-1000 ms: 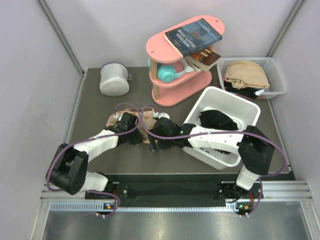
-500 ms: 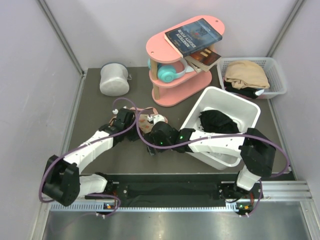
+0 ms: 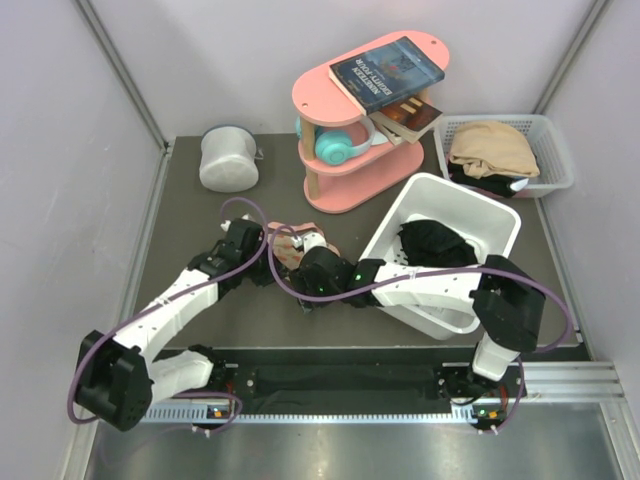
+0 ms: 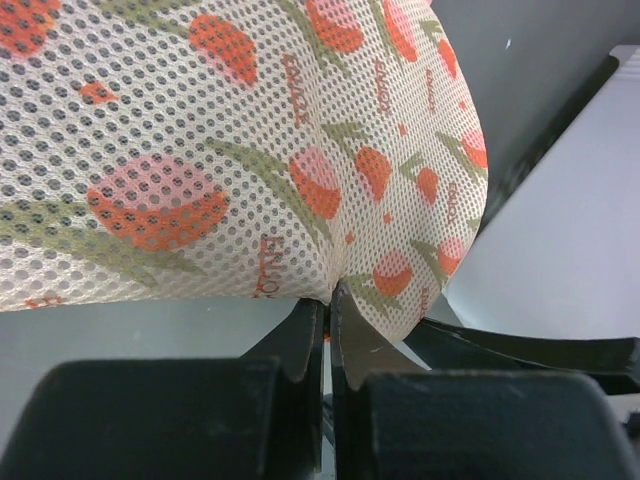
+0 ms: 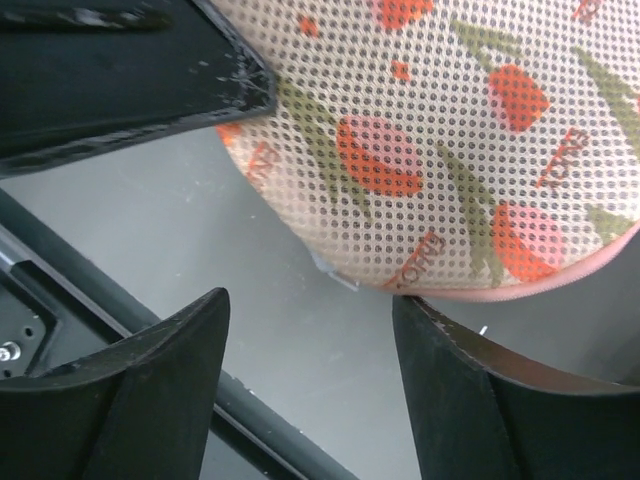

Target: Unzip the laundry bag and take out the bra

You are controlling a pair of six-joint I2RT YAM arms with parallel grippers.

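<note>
Pinching the left edge of the laundry bag (image 4: 200, 150) with our left gripper (image 4: 327, 305), fingers pressed together on the mesh, we are holding it at the middle of the table (image 3: 190, 220), its long axis seemingly running rightward. Our right gripper (image 5: 308, 310), fingers spread, is waiting just short of it. A second ago the left fingers were apart and the right ones wider.

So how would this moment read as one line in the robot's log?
step: getting hold of bag | left hand: shut, pinching laundry bag edge | right hand: open at bag's rim
</note>
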